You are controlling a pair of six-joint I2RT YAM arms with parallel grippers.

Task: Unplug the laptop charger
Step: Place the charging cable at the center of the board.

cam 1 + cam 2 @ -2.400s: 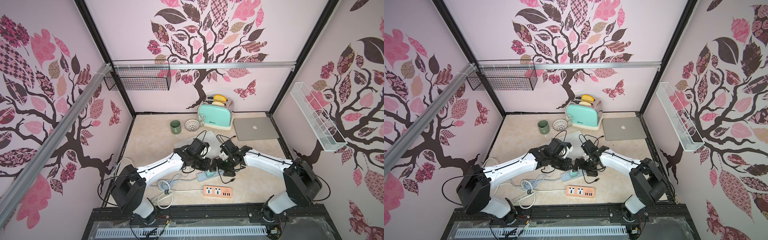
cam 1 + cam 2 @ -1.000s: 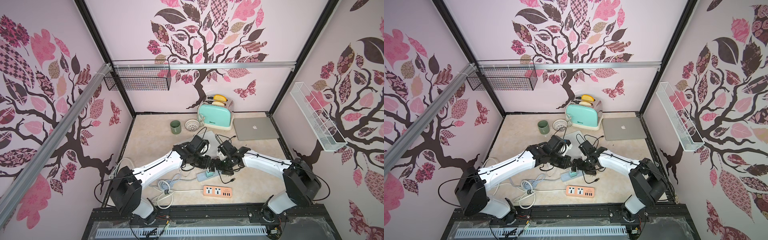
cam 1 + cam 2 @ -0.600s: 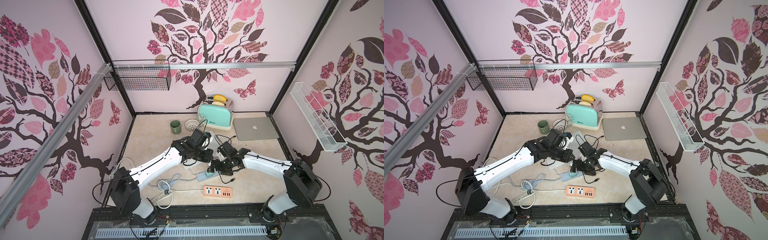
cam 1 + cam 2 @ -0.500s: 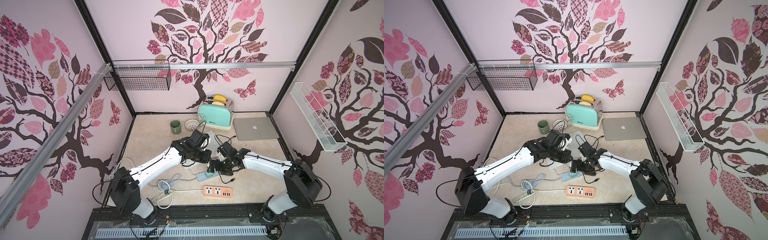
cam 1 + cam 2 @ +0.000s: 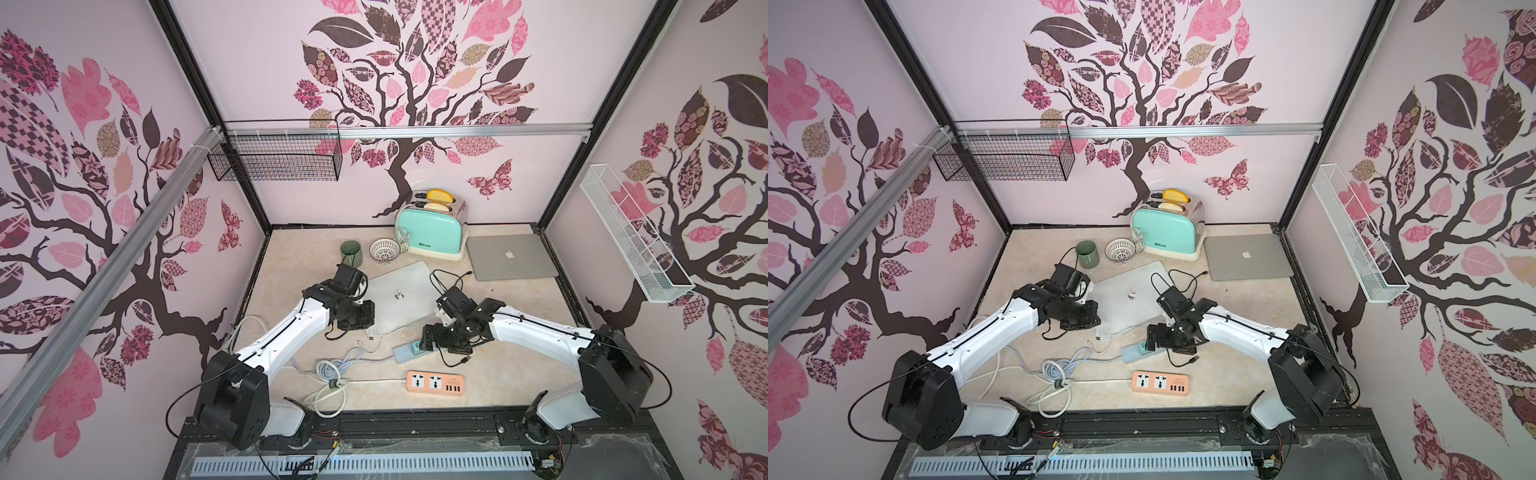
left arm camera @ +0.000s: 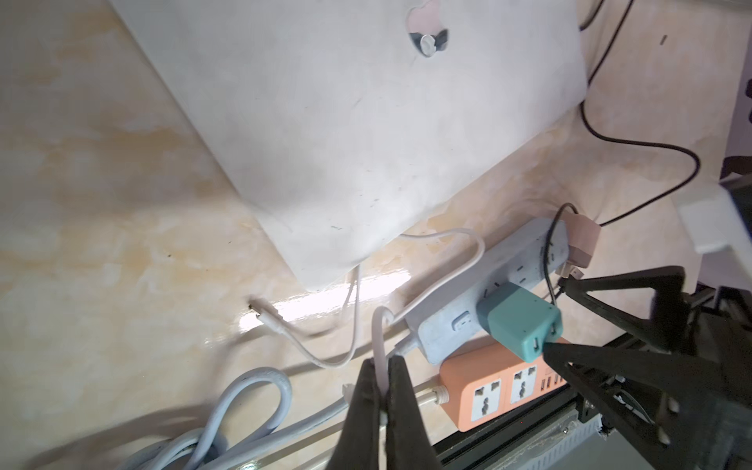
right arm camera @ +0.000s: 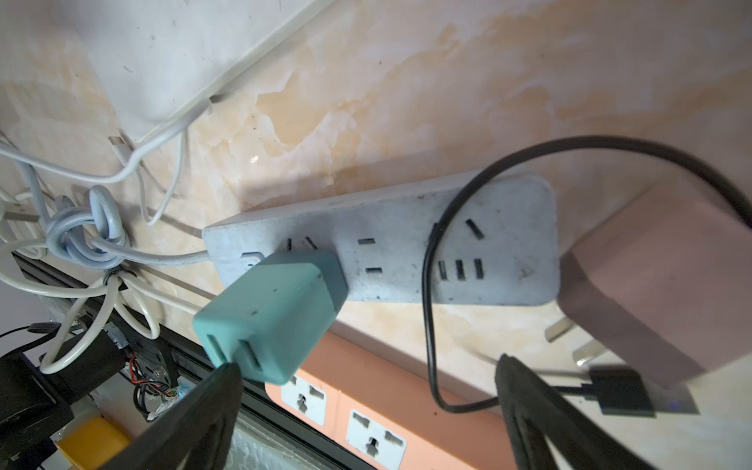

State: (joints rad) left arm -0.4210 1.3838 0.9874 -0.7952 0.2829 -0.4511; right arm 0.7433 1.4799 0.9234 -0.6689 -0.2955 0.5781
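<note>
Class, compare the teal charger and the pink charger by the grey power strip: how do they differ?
The teal charger sits plugged into the grey power strip; the pink charger lies loose beside the strip's end, prongs bare. A black cable's plug lies loose by the pink charger; the teal charger's two ports look empty. Both are small and boxy.

pink adapter (image 7: 651,285) runs past the right wrist view's edge.
</note>
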